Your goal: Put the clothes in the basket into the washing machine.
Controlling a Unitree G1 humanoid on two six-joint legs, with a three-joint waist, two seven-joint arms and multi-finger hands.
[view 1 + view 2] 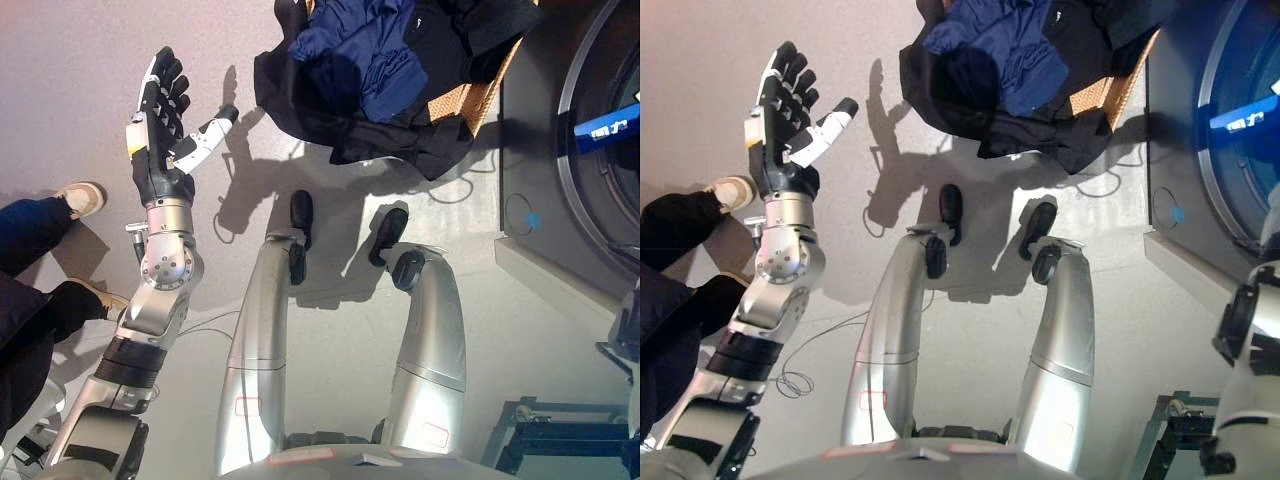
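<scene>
The left hand [165, 125] is raised over bare floor [80, 60] at the left, fingers straight and spread wide, thumb out, holding nothing. The basket [470, 95], wicker, stands at the top centre, well apart from that hand, heaped with clothes [375, 50]: blue ones on top, black ones spilling over its near rim onto the floor. The washer [1220, 130] stands just right of the basket, its round door facing in. A person's legs [40, 290] and shoes crowd the left edge beside the arm. Only the right forearm shows, at the right edge; its hand is out of sight
</scene>
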